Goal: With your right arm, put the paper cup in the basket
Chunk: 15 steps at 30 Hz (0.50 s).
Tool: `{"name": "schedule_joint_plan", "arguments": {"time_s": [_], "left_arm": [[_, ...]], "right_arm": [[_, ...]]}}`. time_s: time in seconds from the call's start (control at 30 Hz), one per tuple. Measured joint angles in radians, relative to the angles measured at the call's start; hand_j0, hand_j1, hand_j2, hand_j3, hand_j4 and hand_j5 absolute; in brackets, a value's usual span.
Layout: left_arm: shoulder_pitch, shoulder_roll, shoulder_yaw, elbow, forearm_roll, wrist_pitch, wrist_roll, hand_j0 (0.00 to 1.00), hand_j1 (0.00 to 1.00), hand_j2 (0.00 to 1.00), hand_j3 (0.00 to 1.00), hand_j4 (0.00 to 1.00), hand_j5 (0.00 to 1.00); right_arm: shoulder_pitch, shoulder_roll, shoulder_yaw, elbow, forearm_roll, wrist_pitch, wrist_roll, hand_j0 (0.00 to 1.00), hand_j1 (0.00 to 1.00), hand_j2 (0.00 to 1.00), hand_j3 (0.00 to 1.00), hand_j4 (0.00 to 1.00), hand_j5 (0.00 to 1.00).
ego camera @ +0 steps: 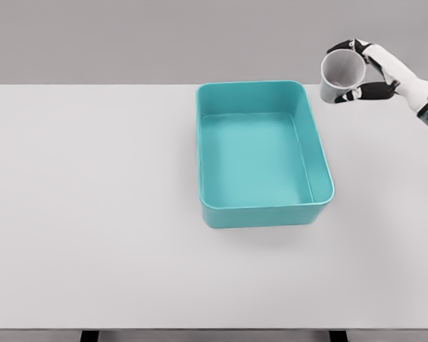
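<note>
One right hand (367, 71) grips the paper cup (342, 78) aloft, right of the basket (321, 153). Transport is underway; next, carry it leftward over the basin and release.

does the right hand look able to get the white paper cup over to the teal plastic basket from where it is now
Probably yes. The right hand already grips the white paper cup, held in the air beside the far right corner of the teal plastic basket. The basket is open-topped and empty, and nothing stands between them.
</note>
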Motion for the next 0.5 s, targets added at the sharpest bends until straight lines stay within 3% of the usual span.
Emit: {"name": "schedule_joint_plan", "arguments": {"time_s": [0.27, 0.5], "left_arm": [[0.000, 0.000, 0.000, 0.000, 0.000, 0.000, 0.000, 1.00, 1.00, 1.00, 1.00, 1.00, 1.00], [0.000, 0.000, 0.000, 0.000, 0.000, 0.000, 0.000, 1.00, 1.00, 1.00, 1.00, 1.00, 1.00]], "right_arm": [[0.046, -0.050, 0.042, -0.339, -0.004, 0.011, 0.000, 0.62, 0.62, 0.62, 0.62, 0.62, 0.62], [0.049, -0.064, 0.141, -0.498, -0.003, 0.021, 0.001, 0.63, 0.63, 0.63, 0.63, 0.63, 0.63]]}}
